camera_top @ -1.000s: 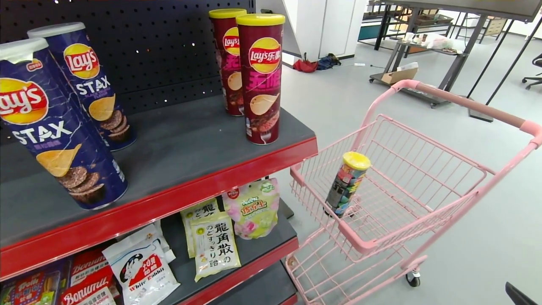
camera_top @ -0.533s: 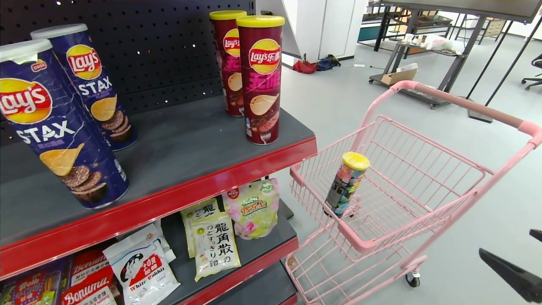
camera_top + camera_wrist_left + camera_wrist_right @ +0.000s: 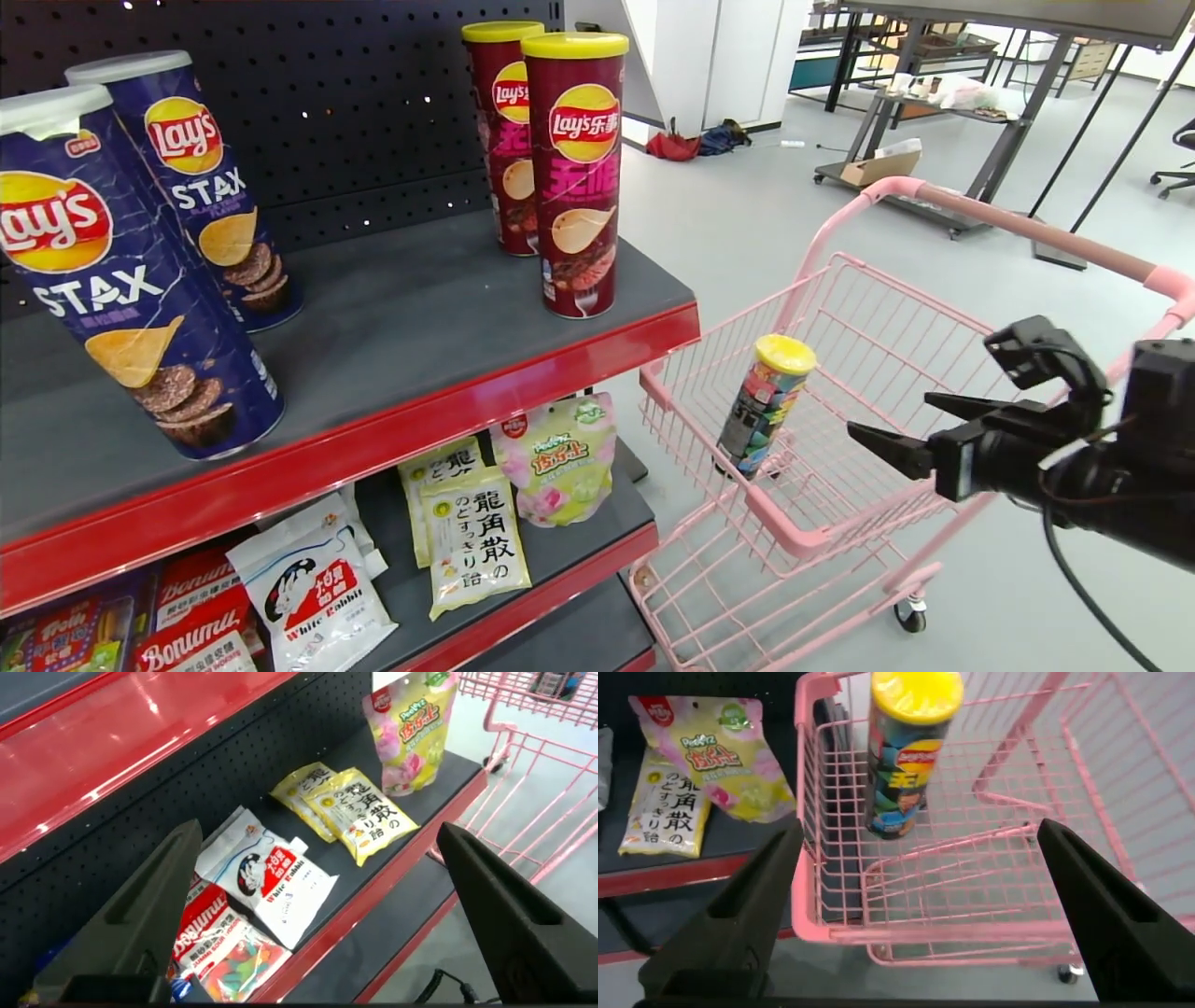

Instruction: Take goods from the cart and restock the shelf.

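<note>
Your right gripper [image 3: 889, 415] hangs with its fingers spread, over the pink cart [image 3: 789, 534], right of the yellow-lidded can [image 3: 766, 406] and not touching it. The can stands in the cart's left corner. Your left gripper [image 3: 318, 840], fingers also spread, hovers by the lower shelf's [image 3: 569, 551] snack bags [image 3: 360, 812].

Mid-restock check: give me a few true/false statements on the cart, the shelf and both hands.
1. One yellow-lidded can stands in the pink cart. True.
2. The right hand is shut on that can. False: the right hand is open and apart from the can.
3. Two red cans stand at the upper shelf's right end. True.
4. The upper shelf's left part is bare. False: two blue cans stand there.
5. The left hand is open, by the lower shelf with snack bags. True.
</note>
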{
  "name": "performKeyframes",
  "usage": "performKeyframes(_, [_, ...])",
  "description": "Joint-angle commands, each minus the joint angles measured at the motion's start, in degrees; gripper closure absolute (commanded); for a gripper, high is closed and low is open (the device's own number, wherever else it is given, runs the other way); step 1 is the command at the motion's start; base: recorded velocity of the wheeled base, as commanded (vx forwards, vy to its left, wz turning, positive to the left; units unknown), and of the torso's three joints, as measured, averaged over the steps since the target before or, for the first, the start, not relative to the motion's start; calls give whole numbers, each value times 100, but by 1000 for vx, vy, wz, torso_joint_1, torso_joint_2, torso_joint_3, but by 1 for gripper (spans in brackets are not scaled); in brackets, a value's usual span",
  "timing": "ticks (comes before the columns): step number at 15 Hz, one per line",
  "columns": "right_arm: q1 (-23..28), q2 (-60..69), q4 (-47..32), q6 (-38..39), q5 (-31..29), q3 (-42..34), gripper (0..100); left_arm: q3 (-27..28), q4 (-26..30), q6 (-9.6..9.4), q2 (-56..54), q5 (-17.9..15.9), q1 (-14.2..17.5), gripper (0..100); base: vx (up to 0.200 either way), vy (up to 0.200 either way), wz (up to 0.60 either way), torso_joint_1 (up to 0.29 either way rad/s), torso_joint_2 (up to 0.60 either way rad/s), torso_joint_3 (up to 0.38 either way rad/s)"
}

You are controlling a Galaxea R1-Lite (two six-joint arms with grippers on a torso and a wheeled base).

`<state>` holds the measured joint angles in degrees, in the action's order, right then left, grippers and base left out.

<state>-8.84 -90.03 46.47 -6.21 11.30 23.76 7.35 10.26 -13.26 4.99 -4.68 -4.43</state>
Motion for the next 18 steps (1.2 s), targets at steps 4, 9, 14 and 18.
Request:
performKeyframes(4, [-171,-1861,398,181,118,1034,0,21,11,-10,11,73,3,0,0,0,0,0,0,0])
performKeyframes(9, [-118,-2616,433,199,259,1641,0,74,169,-36,11,99,21,0,0,0,0,0,0,0])
performKeyframes(14, [-4,-3161,433,207,390,2388,0,126,353,-36,2,117,21,0,0,0,0,0,0,0])
performKeyframes(18, [-48,-3355,424,295,452,2687,0,126,353,-36,20,117,29,0,0,0,0,0,0,0])
